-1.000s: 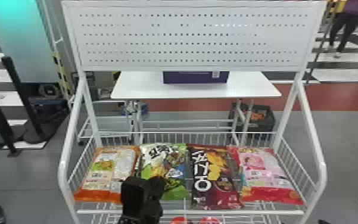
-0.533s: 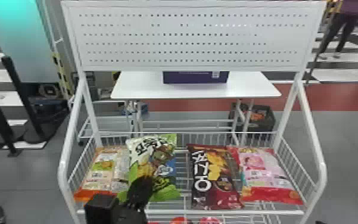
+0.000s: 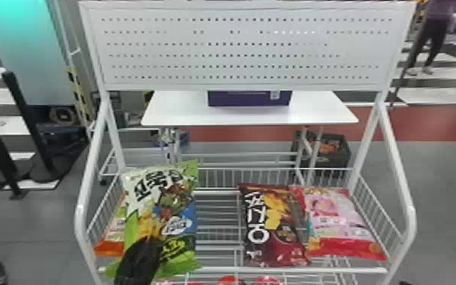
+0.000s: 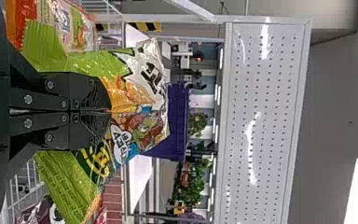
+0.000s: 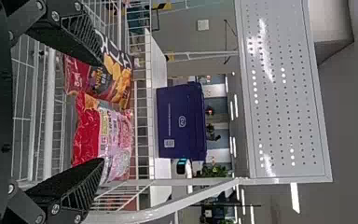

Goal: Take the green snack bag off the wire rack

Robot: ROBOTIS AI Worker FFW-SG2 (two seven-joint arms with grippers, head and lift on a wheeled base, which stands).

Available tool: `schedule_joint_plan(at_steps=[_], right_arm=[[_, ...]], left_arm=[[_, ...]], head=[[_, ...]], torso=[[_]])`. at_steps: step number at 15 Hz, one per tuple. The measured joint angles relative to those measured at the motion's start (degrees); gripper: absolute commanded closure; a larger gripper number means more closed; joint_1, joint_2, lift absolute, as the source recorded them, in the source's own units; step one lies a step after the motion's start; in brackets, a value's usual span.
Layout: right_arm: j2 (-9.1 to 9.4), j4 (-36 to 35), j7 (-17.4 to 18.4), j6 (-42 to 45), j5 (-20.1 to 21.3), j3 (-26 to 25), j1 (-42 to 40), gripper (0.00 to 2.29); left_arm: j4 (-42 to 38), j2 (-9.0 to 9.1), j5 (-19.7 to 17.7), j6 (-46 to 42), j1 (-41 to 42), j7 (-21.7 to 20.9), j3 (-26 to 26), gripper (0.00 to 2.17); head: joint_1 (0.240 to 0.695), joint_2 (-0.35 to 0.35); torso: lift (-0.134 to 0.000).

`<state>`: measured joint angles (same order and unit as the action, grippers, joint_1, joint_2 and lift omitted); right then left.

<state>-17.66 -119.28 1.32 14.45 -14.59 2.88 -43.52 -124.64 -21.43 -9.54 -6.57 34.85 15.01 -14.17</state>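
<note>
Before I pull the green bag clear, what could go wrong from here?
Slip or tear: the left gripper is pinched nearly shut on the green snack bag, so much of the bag's weight probably hangs on a small patch of film.
Drag: in the head view it overlaps the orange-ended bag and might pull it along.
Snag: its lower end crosses the rack's front rail in that view and could catch.
</note>
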Motion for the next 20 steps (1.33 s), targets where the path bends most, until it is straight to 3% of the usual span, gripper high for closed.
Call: schedule_joint_plan(at_steps=[5, 11, 20], right_arm=[[-0.29, -0.2, 0.0, 0.0, 0.0, 0.1, -0.1, 0.17], [-0.61, -0.4, 0.0, 0.0, -0.1, 0.1, -0.4, 0.17], [-0.54, -0.2, 0.0, 0.0, -0.2, 0.2, -0.2, 0.17]], left_arm=[[-0.3, -0.38, 0.3, -5.5, 6.3, 0.2, 3.7, 1.74], [1.0, 1.47, 0.0, -12.8, 12.6, 0.2, 10.1, 1.74], [0.8, 1.56, 0.2, -17.3, 15.8, -0.1, 10.6, 1.74]], head=[[0.499, 0.0], [0.499, 0.0], [0.499, 0.0]], torso=[[0.0], [0.0], [0.0]])
